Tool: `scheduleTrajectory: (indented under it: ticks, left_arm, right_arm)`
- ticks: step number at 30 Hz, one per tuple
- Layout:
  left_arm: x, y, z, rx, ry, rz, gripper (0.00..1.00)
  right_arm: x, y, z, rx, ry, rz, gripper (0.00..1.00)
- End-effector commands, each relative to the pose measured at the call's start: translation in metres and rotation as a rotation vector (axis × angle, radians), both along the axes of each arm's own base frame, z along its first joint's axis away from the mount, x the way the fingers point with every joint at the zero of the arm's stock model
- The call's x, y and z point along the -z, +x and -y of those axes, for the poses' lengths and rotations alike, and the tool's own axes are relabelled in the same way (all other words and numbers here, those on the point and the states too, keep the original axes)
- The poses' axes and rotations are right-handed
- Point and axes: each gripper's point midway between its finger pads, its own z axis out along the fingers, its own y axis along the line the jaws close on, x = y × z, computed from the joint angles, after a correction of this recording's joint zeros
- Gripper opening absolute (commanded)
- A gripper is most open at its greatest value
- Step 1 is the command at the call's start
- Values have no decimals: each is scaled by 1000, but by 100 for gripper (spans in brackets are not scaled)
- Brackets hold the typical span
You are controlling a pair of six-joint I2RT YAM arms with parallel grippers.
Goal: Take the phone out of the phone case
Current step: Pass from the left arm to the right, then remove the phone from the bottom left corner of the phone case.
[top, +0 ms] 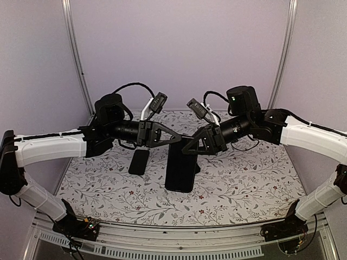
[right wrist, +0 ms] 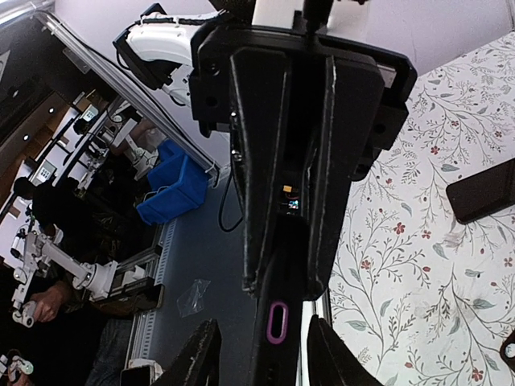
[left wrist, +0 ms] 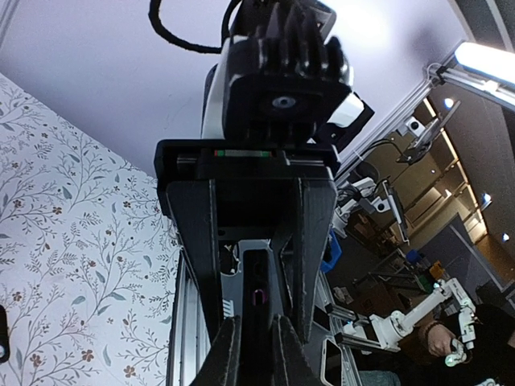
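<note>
A black phone case (top: 180, 169) stands upright over the middle of the floral mat, and I cannot tell the phone apart from it. My left gripper (top: 178, 140) comes in from the left and is shut on its top edge. In the left wrist view the fingertips (left wrist: 221, 358) press on the dark slab (left wrist: 256, 310). My right gripper (top: 188, 147) reaches in from the right. In the right wrist view it (right wrist: 261, 358) stands open astride the case edge (right wrist: 282, 265) with the purple-ringed slot, a gap on each side.
A smaller flat black rectangle (top: 139, 161) lies on the mat left of the case, also seen in the right wrist view (right wrist: 483, 189). The floral mat (top: 238, 184) covers the table, with pale walls behind and metal rails at the near edge.
</note>
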Motion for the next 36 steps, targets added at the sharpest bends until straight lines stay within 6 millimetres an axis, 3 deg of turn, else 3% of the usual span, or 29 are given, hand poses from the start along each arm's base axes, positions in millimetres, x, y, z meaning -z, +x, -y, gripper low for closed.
scheduleTrajectory:
  ticks: [1, 4, 8, 13, 14, 17, 18, 23, 27, 30, 36]
  left_arm:
    - [-15, 1, 1, 19, -25, 69, 0]
    - [-11, -1, 2, 34, -13, 75, 0]
    - [-8, -2, 2, 45, -7, 88, 0]
    - [-15, -2, 2, 40, -7, 111, 0]
    - [-17, -2, 1, 37, -5, 114, 7]
    - [-23, 1, -2, 10, -7, 133, 59]
    - [-26, 2, -4, -1, -13, 140, 70]
    - [-43, 12, -25, -86, -59, 178, 96]
    - [-43, 20, -47, -188, -67, 256, 99]
    - [-37, 19, -62, -218, -82, 286, 99]
    - [-38, -2, -81, -132, -201, 307, 87]
  right_arm:
    - [-14, 2, -5, -13, 40, 18, 33]
    - [-13, 2, -7, -18, 42, 9, 27]
    - [-11, 4, -10, -17, 35, -21, 1]
    - [-6, 3, -9, -17, 18, -42, 0]
    - [-7, 2, -8, -16, 18, -42, 0]
    - [-11, 4, -6, 2, 17, -39, 0]
    - [-12, 6, -5, 12, 16, -42, 0]
    - [-24, 16, 4, 76, 25, -40, 0]
    - [-46, 33, 9, 188, 50, -41, 0]
    - [-75, 37, 12, 218, 117, -31, 0]
    - [-131, 36, 18, 207, 259, -4, 0]
